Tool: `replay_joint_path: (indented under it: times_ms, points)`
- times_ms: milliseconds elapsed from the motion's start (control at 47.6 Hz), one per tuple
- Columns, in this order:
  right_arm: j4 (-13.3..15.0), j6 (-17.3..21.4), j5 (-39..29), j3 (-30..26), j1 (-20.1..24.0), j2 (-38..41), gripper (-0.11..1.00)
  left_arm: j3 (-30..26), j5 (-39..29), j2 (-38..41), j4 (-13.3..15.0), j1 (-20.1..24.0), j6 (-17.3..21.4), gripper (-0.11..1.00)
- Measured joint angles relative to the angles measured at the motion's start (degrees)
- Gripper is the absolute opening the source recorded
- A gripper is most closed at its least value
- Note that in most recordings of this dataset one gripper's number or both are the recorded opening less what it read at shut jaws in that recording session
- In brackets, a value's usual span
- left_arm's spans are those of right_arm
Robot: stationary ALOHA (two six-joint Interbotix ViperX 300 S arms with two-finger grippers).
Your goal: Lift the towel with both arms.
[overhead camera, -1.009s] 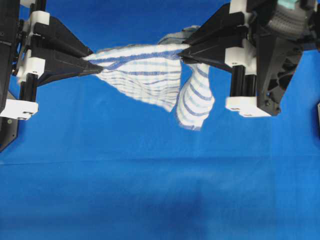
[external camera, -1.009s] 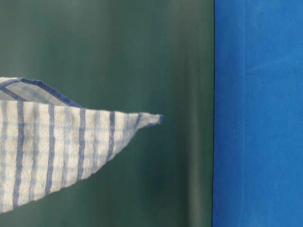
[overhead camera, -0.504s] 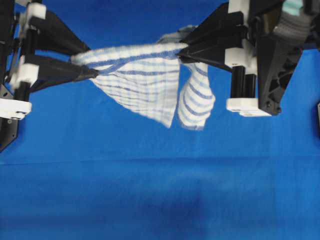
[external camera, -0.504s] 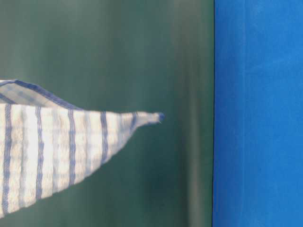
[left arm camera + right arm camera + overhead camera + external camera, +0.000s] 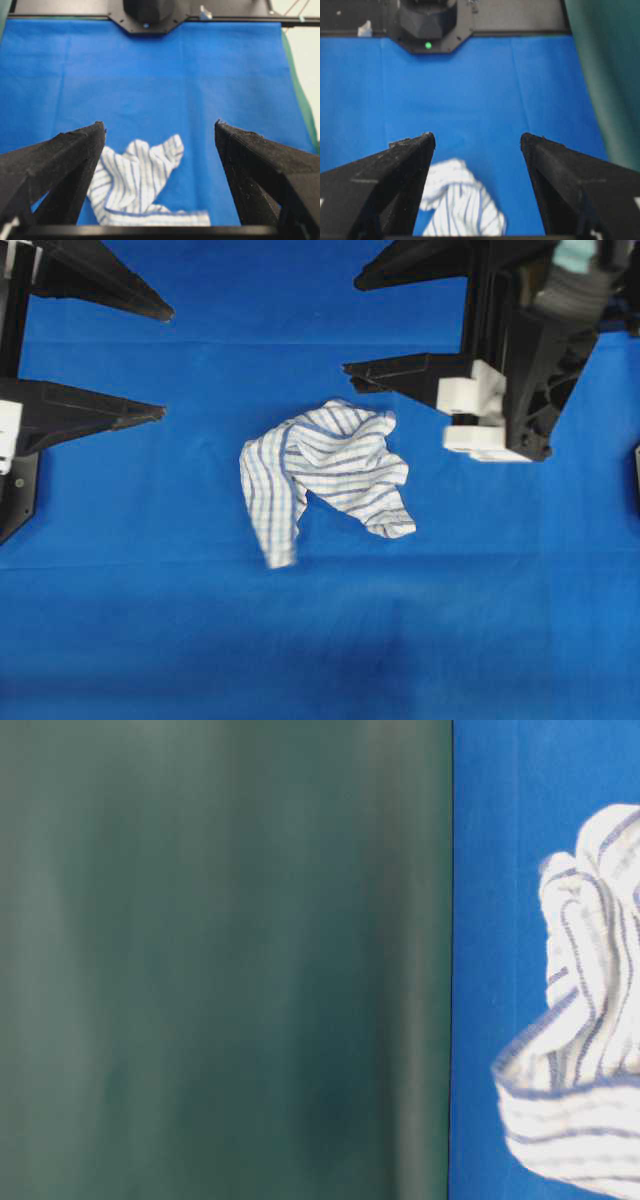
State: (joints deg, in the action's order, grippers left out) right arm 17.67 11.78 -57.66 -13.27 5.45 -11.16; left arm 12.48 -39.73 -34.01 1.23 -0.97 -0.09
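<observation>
The white towel [image 5: 330,475] with thin blue stripes lies crumpled on the blue tablecloth between the two arms, touched by neither. My left gripper [image 5: 165,362] hangs above and to its left, jaws wide open and empty. My right gripper [image 5: 352,326] hangs above and to its right, also wide open and empty. The left wrist view shows the towel [image 5: 135,185] far below the spread jaws of the left gripper [image 5: 159,125]. From the right wrist, the towel [image 5: 460,205] lies blurred beneath the open right gripper [image 5: 477,135]. At table level the towel [image 5: 590,1050] rests bunched on the cloth.
The blue tablecloth [image 5: 320,640] covers the whole table. A dark green backdrop [image 5: 220,960] fills most of the table-level view. Black arm bases [image 5: 147,12] [image 5: 427,22] stand at the table's far edges. A dark object [image 5: 636,480] sits at the right border.
Both grippers have opened wide and let go of the towel. It has dropped from its stretched, lifted position and now lies crumpled on the tablecloth.
</observation>
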Motion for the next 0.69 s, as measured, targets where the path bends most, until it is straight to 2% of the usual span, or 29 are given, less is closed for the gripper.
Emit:
replay_joint_path:
  times_ms: [105, 315, 693]
  points:
    - [0.0, 1.49, -1.14, 2.11, 0.09, 0.53, 0.68, 2.29, 0.62, 0.7, 0.0, 0.09, 0.0, 0.91]
    - [0.09, 4.92, -0.09, 10.63, 0.09, 0.62, 0.68, 9.93, 6.15, 2.72, 0.0, 0.0, 0.26, 0.91]
    - [0.09, 13.18, 16.17, 30.06, 0.09, 0.0, 0.68, 25.31, 24.35, 5.01, 0.09, 0.09, 0.97, 0.91]
